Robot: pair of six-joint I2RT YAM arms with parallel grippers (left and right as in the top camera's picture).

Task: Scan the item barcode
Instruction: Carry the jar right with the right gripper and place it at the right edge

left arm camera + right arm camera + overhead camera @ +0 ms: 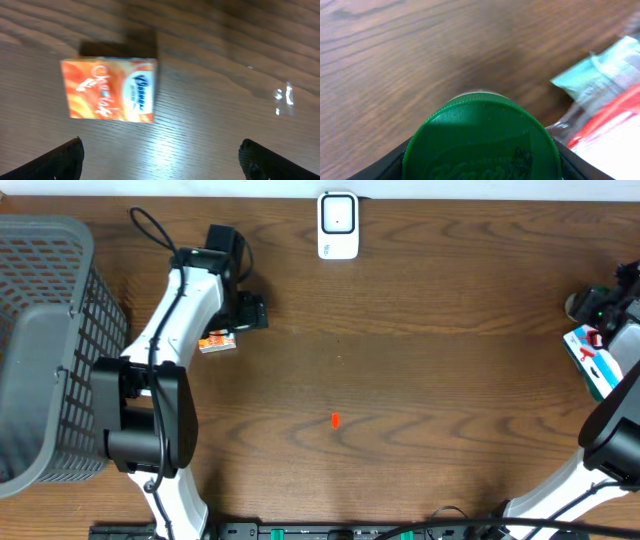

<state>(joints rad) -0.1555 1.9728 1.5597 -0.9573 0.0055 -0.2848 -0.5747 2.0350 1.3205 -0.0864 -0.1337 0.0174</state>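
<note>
A: Where is the item?
B: The orange box (109,90) lies flat at the table's ten o'clock, just beyond the left gripper (160,155), which is spread wide and empty. It looks like the pickup step.
A: And next?
B: The arm probably has to centre on the box, pinch it, and carry it to the scanner (338,225) at twelve o'clock. The right gripper (480,167) flanks a green cap (477,132); whether it squeezes can't be told.

Orange box (109,90) with blue-white logo, green cap (480,142), brown wood-grain table (450,400), grey mesh basket (98,330), white scanner (338,225)
</note>
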